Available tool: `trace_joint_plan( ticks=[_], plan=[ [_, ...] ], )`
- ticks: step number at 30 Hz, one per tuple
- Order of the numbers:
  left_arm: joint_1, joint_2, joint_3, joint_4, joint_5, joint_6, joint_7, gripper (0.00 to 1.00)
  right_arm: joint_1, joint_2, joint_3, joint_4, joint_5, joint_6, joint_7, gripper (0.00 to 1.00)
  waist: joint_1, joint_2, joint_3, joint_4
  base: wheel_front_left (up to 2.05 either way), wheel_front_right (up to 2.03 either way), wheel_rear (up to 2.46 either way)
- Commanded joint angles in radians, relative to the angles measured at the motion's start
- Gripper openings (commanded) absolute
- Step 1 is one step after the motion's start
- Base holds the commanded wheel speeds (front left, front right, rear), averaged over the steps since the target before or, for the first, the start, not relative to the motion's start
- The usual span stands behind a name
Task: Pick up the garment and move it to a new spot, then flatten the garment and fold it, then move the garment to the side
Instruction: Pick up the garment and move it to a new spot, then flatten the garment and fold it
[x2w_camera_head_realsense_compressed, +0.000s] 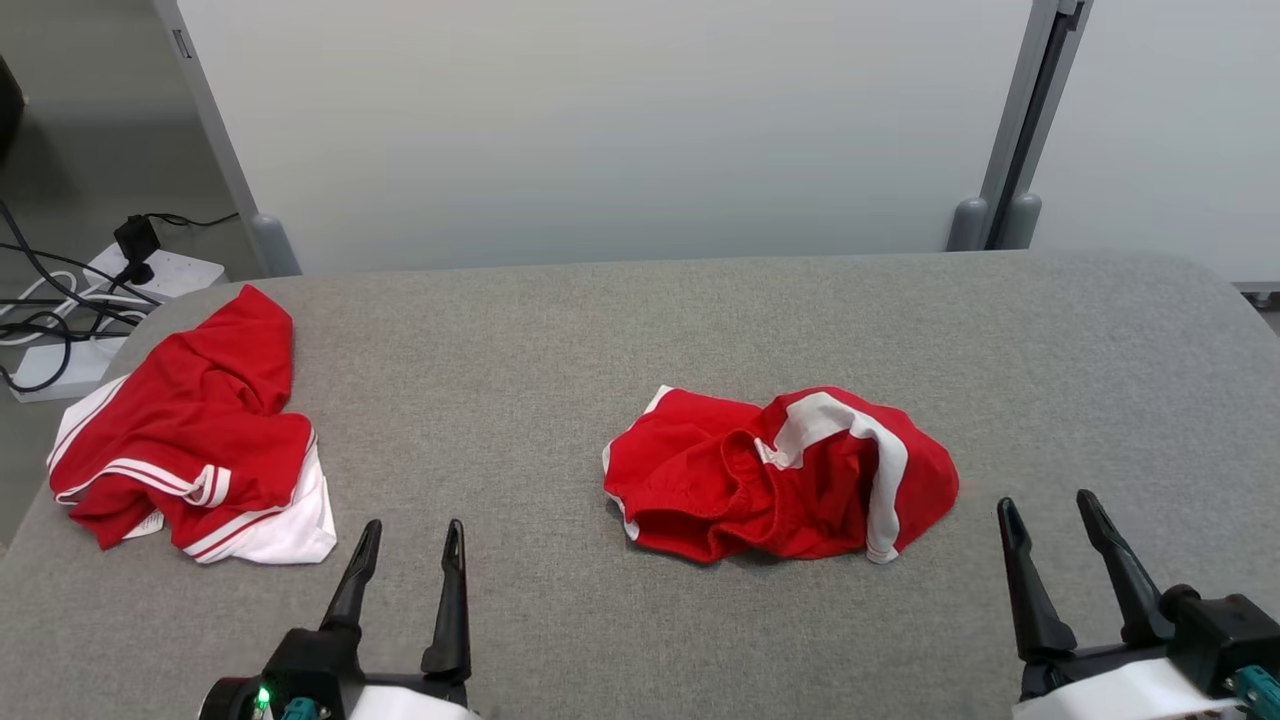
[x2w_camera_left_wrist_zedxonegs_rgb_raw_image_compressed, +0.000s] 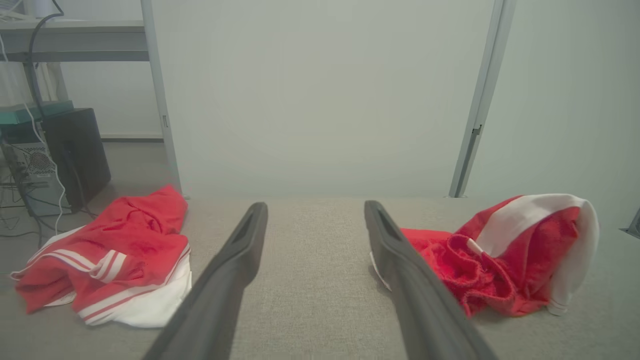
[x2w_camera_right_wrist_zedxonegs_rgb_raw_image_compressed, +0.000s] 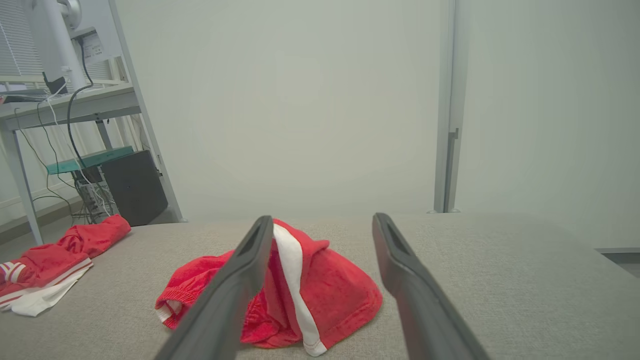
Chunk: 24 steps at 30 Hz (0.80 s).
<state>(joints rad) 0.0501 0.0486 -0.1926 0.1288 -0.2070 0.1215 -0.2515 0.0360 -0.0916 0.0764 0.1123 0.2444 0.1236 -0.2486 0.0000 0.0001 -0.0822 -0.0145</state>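
Note:
A crumpled red garment with white stripes lies bunched in the middle of the grey table; it also shows at the right of the left wrist view and low in the right wrist view. My left gripper stands open near the front edge, to the garment's left and apart from it. My right gripper is open too, just off the garment's right end, with nothing between its fingers. In their own wrist views the left gripper and right gripper show wide-spread fingers.
A second red and white garment lies heaped at the table's left edge, also seen as a heap in the left wrist view. Grey partition panels stand behind the table. A power strip with cables lies on the floor at far left.

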Motion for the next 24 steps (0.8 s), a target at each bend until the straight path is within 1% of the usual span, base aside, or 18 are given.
trace_joint_plan(
  ticks=[1, 7, 10, 18, 24],
  plan=[
    [-0.017, 0.002, 0.045, -0.033, 0.016, 0.002, -0.010, 1.00, -0.009, -0.008, 0.008, -0.028, -0.009, 0.007, -0.013, 1.00, 0.0000, -0.0001, -0.005, 0.005, 0.00, 0.00, 0.00],
    [-0.002, 0.002, 0.065, -0.039, 0.028, -0.015, -0.010, 1.00, 0.020, -0.006, -0.001, -0.030, -0.016, 0.007, -0.013, 1.00, 0.0000, -0.0001, -0.016, 0.007, 0.00, 0.00, 0.00],
    [0.008, 0.002, 0.073, -0.057, 0.012, -0.027, -0.010, 1.00, 0.034, -0.007, -0.001, -0.029, -0.013, 0.007, -0.013, 1.00, 0.0000, -0.0001, -0.023, 0.005, 0.00, 0.00, 0.00],
    [0.009, 0.002, 0.066, -0.051, 0.016, -0.028, -0.010, 1.00, 0.039, -0.006, 0.006, -0.028, -0.010, 0.007, -0.013, 1.00, 0.0000, -0.0001, -0.023, 0.002, 0.00, 0.00, 0.00],
    [0.003, 0.002, 0.059, -0.041, 0.008, -0.019, -0.010, 1.00, 0.040, -0.006, 0.009, -0.028, -0.008, 0.007, -0.013, 1.00, 0.0000, -0.0001, -0.019, -0.002, 0.00, 0.00, 0.00]
  ],
)
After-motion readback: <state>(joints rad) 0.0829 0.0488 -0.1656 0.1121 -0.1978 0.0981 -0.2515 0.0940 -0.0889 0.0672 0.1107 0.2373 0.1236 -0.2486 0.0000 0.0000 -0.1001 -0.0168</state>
